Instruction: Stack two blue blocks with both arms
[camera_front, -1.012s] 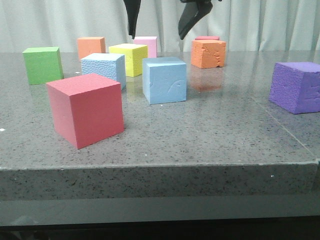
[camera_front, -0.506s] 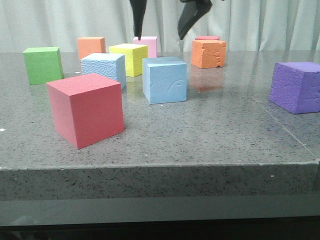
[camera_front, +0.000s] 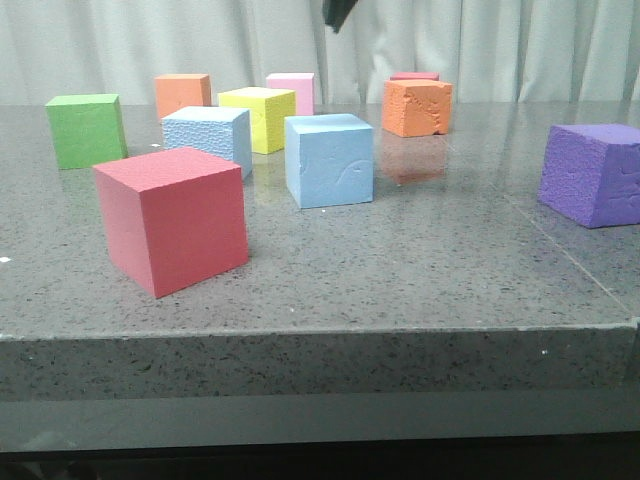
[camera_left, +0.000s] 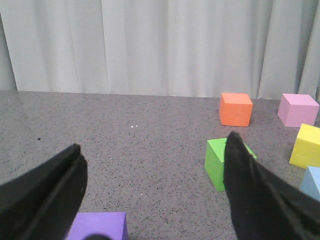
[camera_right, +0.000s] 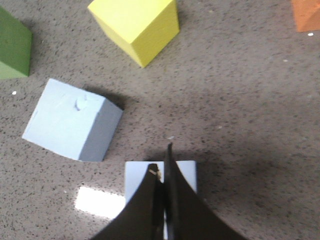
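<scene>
Two light blue blocks stand mid-table in the front view: a pebbly one (camera_front: 208, 135) on the left and a smoother one (camera_front: 330, 160) with a curved scratch on the right, a small gap apart. My right gripper (camera_front: 338, 12) shows only as a dark tip at the top edge, high above them. Seen from the right wrist, that gripper (camera_right: 160, 159) is shut on nothing, hanging over one blue block (camera_right: 137, 175), and the other blue block (camera_right: 72, 120) lies beside it. My left gripper (camera_left: 154, 141) is open and empty above bare table. A blue block's corner (camera_left: 312, 182) shows at the edge.
A red block (camera_front: 175, 220) stands at the front left and a purple block (camera_front: 595, 172) at the right. Green (camera_front: 85, 128), orange (camera_front: 182, 95), yellow (camera_front: 258, 118), pink (camera_front: 292, 88) and a second orange block (camera_front: 417, 106) stand further back. Another purple block (camera_left: 100, 225) lies below my left gripper.
In the front view, the two dark fingers that hung apart above the back blocks have risen and come together. Only one tip is left at the top edge.
</scene>
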